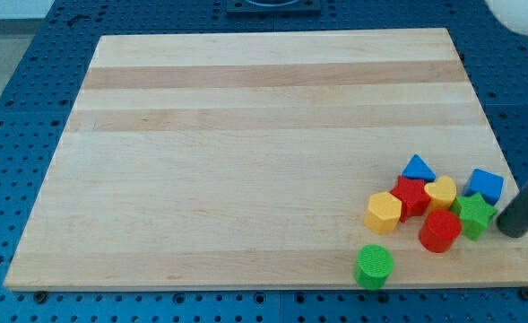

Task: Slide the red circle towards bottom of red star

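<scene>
Rod tip at the bench's right edge, beside the block cluster.

No pincer is fitted; the tip sits just right of the green star, placed to shove leftward. The red circle lies below the red star, nearly touching.

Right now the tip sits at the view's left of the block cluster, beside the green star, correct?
Not left. The camera view shows my tip at the view's right of the cluster, beside the green star.
</scene>
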